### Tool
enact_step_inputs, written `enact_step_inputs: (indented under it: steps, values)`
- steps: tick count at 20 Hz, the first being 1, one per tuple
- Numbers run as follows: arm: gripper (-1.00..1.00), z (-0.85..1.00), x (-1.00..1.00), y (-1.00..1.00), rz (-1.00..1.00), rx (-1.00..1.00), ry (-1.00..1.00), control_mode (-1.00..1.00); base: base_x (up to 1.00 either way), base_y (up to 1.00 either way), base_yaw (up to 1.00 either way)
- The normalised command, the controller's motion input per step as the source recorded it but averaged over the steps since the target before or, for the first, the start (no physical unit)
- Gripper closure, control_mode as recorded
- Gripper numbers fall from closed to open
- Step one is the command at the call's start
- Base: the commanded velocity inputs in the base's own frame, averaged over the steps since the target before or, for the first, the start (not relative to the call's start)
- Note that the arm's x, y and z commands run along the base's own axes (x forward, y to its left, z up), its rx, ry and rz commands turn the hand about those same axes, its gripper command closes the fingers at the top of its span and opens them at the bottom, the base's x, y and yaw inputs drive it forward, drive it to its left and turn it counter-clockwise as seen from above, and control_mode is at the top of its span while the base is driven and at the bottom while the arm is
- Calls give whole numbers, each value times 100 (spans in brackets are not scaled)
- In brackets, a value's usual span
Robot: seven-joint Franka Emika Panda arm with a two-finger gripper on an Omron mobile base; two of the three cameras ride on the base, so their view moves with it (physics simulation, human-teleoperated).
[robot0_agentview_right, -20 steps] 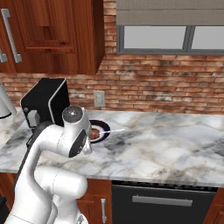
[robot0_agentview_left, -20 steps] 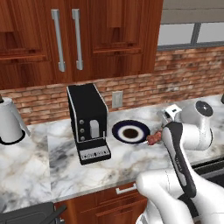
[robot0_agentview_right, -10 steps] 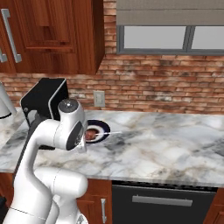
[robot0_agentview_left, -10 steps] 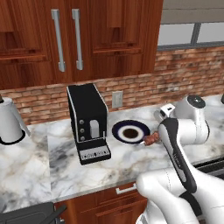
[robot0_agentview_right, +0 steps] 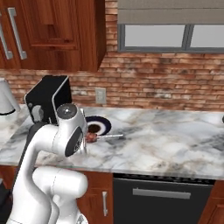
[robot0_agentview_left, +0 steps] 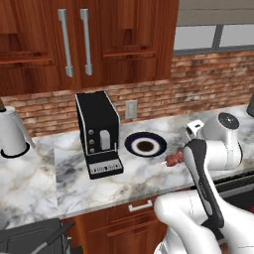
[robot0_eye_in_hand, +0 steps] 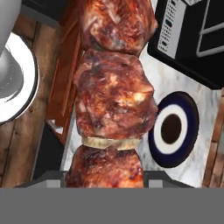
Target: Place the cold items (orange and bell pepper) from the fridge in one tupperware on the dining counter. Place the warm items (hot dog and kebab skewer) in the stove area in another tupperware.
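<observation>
Close-up, kebab skewer (robot0_eye_in_hand: 114, 96) between fingers (robot0_eye_in_hand: 151, 180)

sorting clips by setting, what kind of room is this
A home kitchen, rendered rather than real: a marble counter against a brick wall, wooden cabinets above, a black coffee machine beside a dark-rimmed plate, and a dishwasher under the counter.

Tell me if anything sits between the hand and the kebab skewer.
Nothing does: the hand is already shut on the kebab skewer, held above the counter beside the plate.
</observation>
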Motion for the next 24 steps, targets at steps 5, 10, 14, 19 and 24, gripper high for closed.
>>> enact_step_inputs:
  steps: [5, 10, 14, 19, 24]
  values:
    - [100, 0, 0, 0, 0, 0, 0, 100, -79, -47, 14]
    - [100, 0, 0, 0, 0, 0, 0, 100, -43, -95, 18]
    - [100, 0, 0, 0, 0, 0, 0, 100, -33, -100, 20]
    - [100, 0, 0, 0, 0, 0, 0, 100, -31, -100, 20]
    - [100, 0, 0, 0, 0, 0, 0, 100, -3, -100, 21]
